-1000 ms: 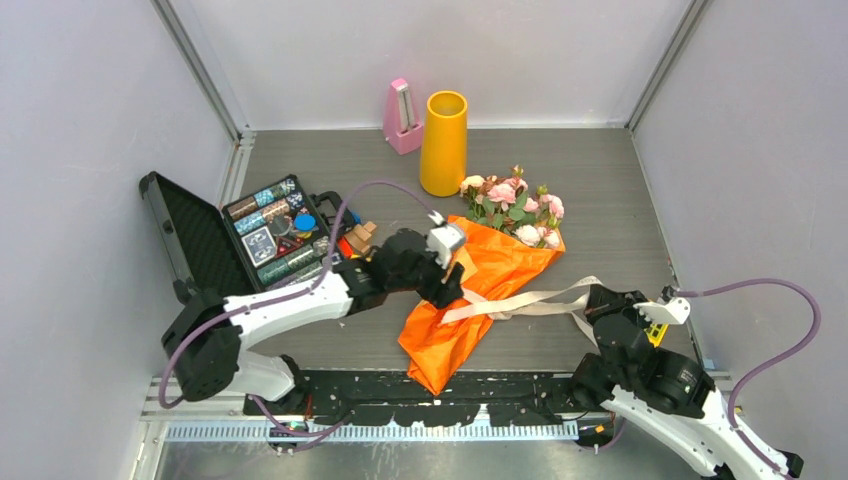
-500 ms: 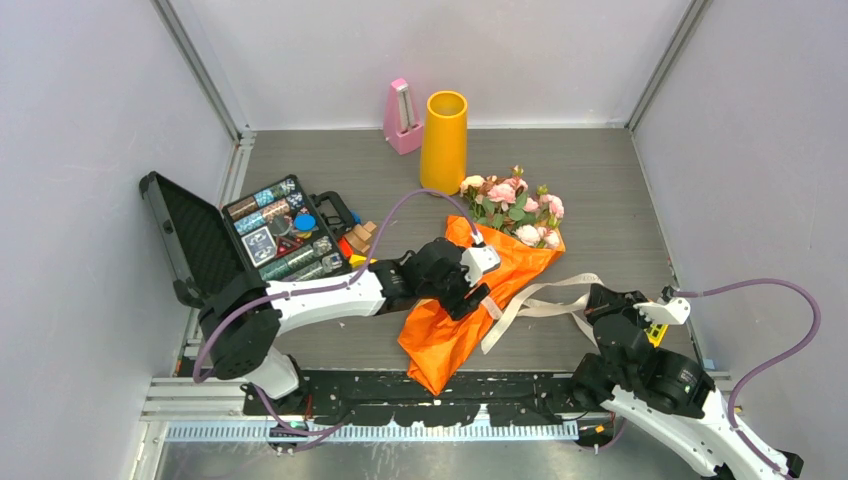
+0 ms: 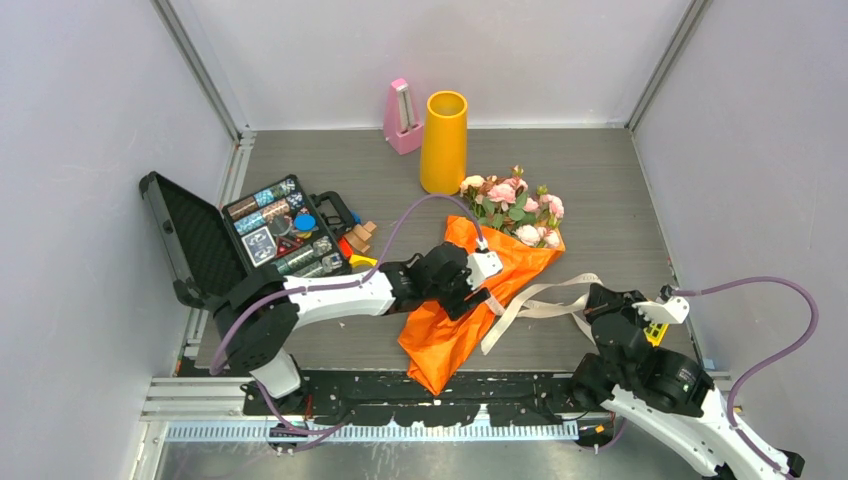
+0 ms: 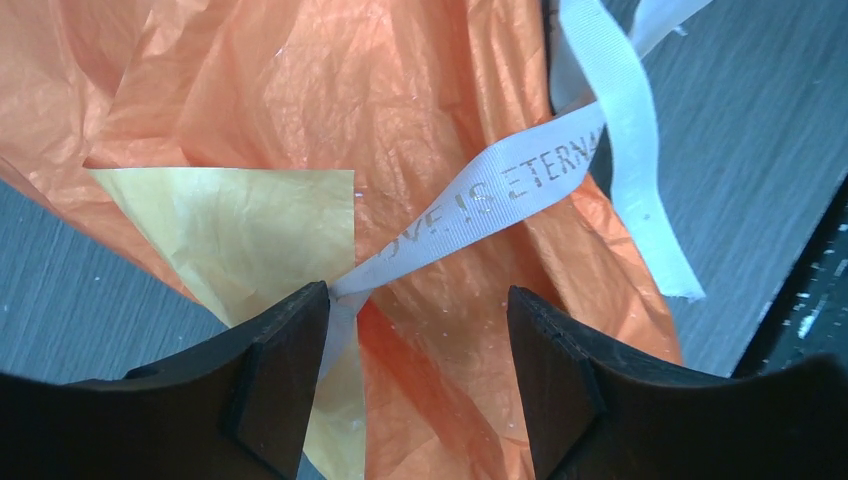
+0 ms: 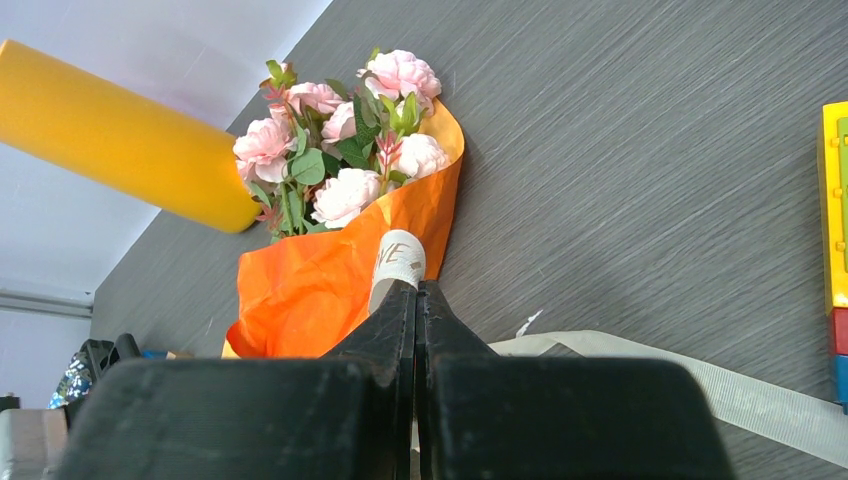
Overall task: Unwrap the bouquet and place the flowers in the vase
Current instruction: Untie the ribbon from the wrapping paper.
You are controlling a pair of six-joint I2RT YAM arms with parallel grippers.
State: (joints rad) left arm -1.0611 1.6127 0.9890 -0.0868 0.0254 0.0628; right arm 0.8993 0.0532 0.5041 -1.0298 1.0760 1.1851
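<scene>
Left wrist: ribbon [image 4: 520,180] reads "OVE IS ETERNA" and crosses the gap of the left gripper [image 4: 415,300], whose fingers stand wide apart over the bouquet [image 4: 330,100] paper. Right gripper [image 5: 415,290] is clamped on a ribbon end. Just ahead, the flowers [image 5: 340,150] sit in the wrap, with the vase [image 5: 110,130] farther ahead-left.

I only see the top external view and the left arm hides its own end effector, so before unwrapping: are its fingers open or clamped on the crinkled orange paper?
Observer: Open; the left end effector hangs over the crinkled orange paper wrap, gripping nothing.
Operator: Where's the ribbon there?
Observer: The beige printed fabric ribbon crosses the paper and meets one finger's inner edge.
Operator: And the right arm?
Observer: The right end effector is shut on that ribbon; a short end pokes past its tips.
</scene>
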